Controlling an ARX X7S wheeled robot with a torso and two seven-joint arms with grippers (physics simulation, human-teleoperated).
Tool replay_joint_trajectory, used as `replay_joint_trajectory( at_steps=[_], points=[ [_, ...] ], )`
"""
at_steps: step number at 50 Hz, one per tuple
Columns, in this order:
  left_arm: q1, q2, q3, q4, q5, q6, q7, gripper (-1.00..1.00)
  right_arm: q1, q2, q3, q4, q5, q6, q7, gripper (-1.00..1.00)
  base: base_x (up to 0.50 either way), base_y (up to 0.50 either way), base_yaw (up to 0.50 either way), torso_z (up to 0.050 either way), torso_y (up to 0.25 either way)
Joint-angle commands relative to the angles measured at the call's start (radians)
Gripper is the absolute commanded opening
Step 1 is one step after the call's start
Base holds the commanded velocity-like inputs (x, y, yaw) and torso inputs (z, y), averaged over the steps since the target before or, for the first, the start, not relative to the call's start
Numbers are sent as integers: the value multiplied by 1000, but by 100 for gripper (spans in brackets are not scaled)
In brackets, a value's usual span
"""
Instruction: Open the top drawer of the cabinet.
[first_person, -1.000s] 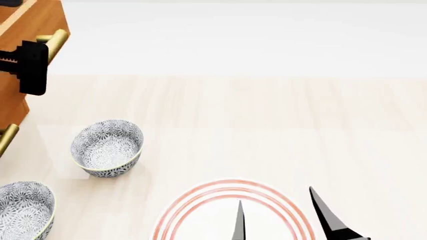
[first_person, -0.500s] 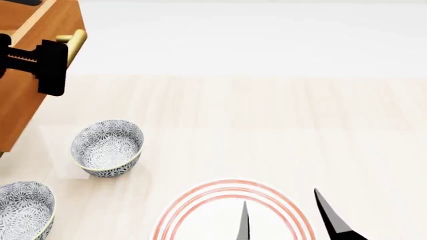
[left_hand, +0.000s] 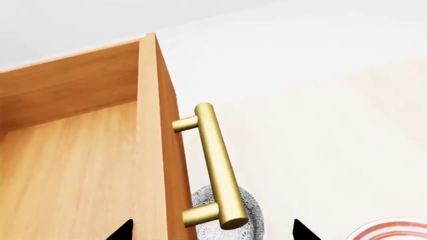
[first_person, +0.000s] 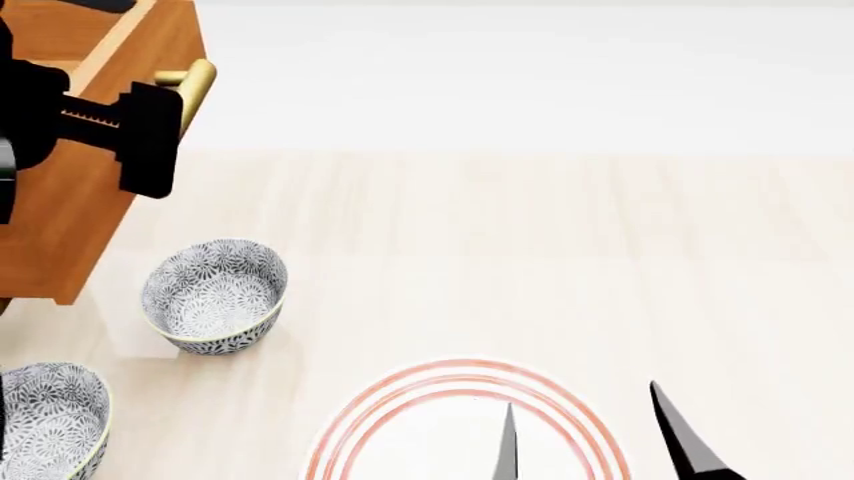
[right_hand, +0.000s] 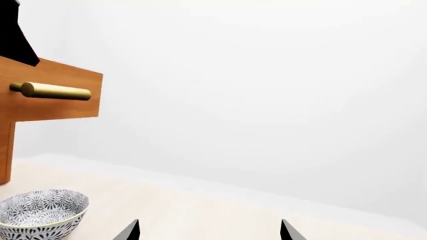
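From the left wrist, the top drawer (left_hand: 87, 165) is a smooth orange-brown wood box pulled out, its round brass handle (left_hand: 217, 167) between the left gripper's (left_hand: 212, 231) spread dark tips, though whether they pinch it I cannot tell. The head view adds the pale wood table (first_person: 534, 250), two leaf-patterned grey bowls (first_person: 214, 293) and a red-ringed plate (first_person: 461, 425). The right wrist view alone shows the drawer front jutting above a bowl, the right gripper (right_hand: 209, 230) parted and empty.
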Motion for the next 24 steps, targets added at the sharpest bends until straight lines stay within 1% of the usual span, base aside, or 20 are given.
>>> replay_joint_trajectory(
  at_steps=[1,14,17,22,24],
  points=[
    [-3,29,11,19,11,-12,62,100,-8,8,12,-5,10,-5,5,100,0,0,0,0,0],
    [-1,29,16,29,-22,-12,56,100,-10,12,13,-7,14,-4,7,100,0,0,0,0,2],
    [2,29,21,36,-11,-12,69,100,-11,12,13,-6,14,-6,8,100,0,0,0,0,3],
    [7,29,23,61,78,-12,114,100,-9,12,10,-3,15,-8,6,100,0,0,0,0,2],
    [24,29,44,98,167,-12,191,100,-8,11,7,-2,15,-9,5,100,0,0,0,5,0]
  ],
)
